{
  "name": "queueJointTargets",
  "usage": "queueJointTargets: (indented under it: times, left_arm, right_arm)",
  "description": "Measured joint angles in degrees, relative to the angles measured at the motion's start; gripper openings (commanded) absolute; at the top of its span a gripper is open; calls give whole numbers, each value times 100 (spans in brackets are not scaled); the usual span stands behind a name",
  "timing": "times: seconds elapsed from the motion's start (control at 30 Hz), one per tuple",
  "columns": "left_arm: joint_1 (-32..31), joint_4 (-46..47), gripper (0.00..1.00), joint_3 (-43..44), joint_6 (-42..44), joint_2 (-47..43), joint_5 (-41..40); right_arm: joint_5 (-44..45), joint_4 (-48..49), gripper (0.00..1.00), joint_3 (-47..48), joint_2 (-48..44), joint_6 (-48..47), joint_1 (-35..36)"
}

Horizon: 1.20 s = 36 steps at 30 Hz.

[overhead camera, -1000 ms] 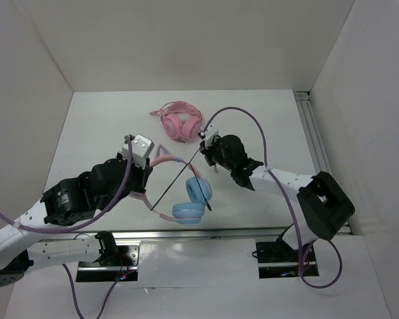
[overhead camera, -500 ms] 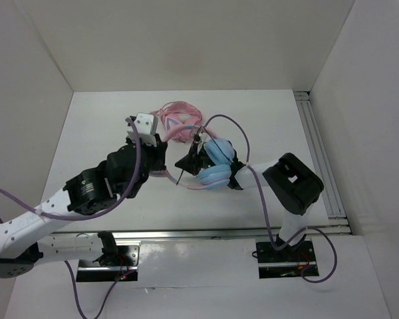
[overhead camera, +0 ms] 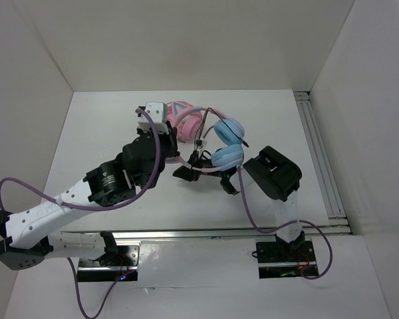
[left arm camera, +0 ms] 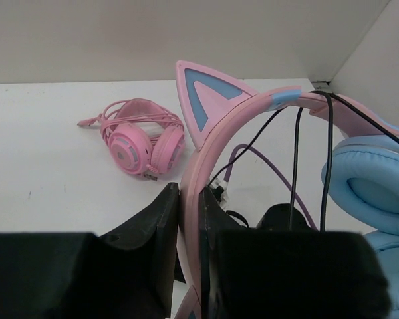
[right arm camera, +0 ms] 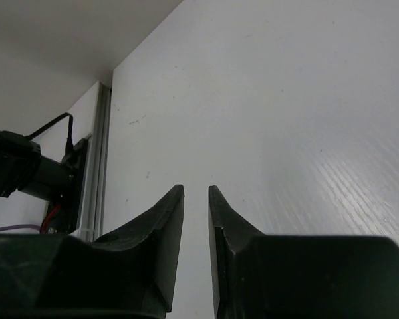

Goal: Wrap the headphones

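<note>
The headphones [overhead camera: 229, 142] are lifted off the table, their light-blue ear cups to the right of my left gripper [overhead camera: 171, 155]. In the left wrist view the left gripper [left arm camera: 191, 199] is shut on the pink cat-ear headband [left arm camera: 253, 109]. The thin black cable [left arm camera: 296, 153] hangs looped over the headband beside an ear cup [left arm camera: 369, 183]. My right gripper [overhead camera: 185, 171] sits low, just left of and below the ear cups. In the right wrist view the right gripper [right arm camera: 196, 193] shows a narrow gap between its jaws with nothing in it, over the white table top.
All-pink headphones [overhead camera: 181, 117] lie on the table behind the arms and also show in the left wrist view [left arm camera: 143, 136]. An aluminium rail [overhead camera: 319, 159] runs along the table's right edge. White walls enclose the table on three sides.
My left gripper has carried the headphones up and to the right, toward the pink pair. My right arm has folded back and its gripper has moved left, under the ear cups. The cable no longer runs taut.
</note>
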Motion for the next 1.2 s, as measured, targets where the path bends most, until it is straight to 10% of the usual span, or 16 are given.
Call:
queueJointTargets:
  times: [0.8,0.83,0.87,0.9,1.2]
  left_arm:
    - [2,-181,0,391,92,13,-798]
    - [15,-192,0,391,90,13,-804]
    - [52,-223,0,391,76,13,-793]
    - [83,-249,0,391,68,15,-782]
    - [664,-702,0,393,-483,46,-723]
  right_arm:
    - [-155,243,43,-138,739,426,-153]
    - [-160,243,34,-162,754,428,-153]
    - [-160,247,4,-190,767,433,-153]
    - [-164,249,0,-227,772,387,-153]
    - [68,544,0,-592,741,380,-136]
